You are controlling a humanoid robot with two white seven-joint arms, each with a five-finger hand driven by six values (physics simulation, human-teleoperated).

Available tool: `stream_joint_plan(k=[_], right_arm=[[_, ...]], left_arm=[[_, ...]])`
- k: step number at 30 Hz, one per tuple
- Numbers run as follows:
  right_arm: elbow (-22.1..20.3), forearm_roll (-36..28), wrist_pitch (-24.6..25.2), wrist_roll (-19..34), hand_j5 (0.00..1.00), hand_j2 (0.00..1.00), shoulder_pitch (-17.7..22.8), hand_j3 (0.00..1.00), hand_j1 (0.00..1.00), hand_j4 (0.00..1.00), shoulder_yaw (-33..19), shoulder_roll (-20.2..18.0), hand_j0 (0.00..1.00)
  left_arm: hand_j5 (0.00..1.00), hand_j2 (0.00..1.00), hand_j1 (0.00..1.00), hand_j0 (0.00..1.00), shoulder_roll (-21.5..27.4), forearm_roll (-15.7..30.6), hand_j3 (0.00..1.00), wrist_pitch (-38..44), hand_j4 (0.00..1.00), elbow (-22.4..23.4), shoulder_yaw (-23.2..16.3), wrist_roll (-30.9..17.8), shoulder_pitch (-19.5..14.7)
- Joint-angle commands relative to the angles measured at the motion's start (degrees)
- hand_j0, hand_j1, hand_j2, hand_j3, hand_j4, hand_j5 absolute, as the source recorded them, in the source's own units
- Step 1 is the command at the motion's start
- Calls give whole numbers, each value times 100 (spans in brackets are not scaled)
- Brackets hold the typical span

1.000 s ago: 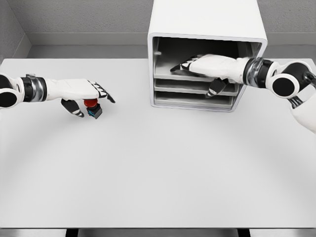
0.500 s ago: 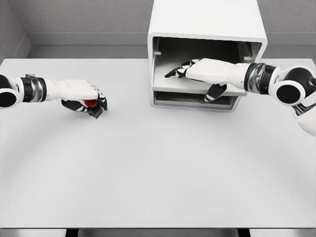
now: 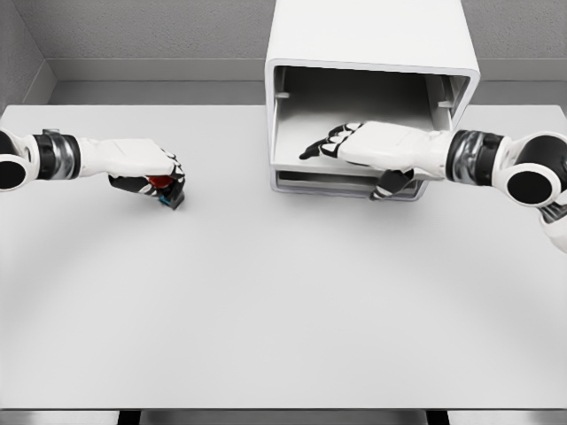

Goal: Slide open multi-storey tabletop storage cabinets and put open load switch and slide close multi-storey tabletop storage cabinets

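The white multi-storey cabinet [image 3: 372, 35] stands at the back of the table, right of the middle, its front open. Its upper drawer tray [image 3: 291, 156] is slid partly out toward me. My right hand [image 3: 356, 147] lies over that tray, fingers stretched on top and thumb hooked under the front lip. A lower tray [image 3: 314, 183] sits below it, pushed in. At the left, my left hand [image 3: 156, 174] is curled around the load switch [image 3: 166, 188], a small dark block with a red button, held at the table surface.
The white table [image 3: 283, 292] runs wide in front of both hands. A grey wall and ledge stand behind the cabinet. The table's front edge is near the bottom of the view.
The right hand has drawn the upper tray outward, covering the middle shelf. The left hand's fingers, spread a second ago, have closed around the switch.
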Motion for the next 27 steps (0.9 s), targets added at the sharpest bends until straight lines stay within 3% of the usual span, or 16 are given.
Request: stream_joint_plan(k=[1, 13, 27], right_arm=[[-112, -206, -77, 10, 100, 100, 0, 100, 100, 100, 44, -41, 100], [-288, -206, -306, 10, 100, 100, 150, 100, 100, 100, 18, -147, 100], [-437, -206, -596, 10, 100, 100, 343, 100, 100, 100, -202, -305, 100]], left_arm=[[35, 35, 35, 35, 29, 47, 35, 11, 35, -89, 7, 10, 0], [35, 35, 35, 35, 1110, 319, 35, 11, 35, -1337, 7, 37, 9], [35, 35, 35, 35, 1506, 451, 35, 11, 35, -1662, 7, 63, 35]])
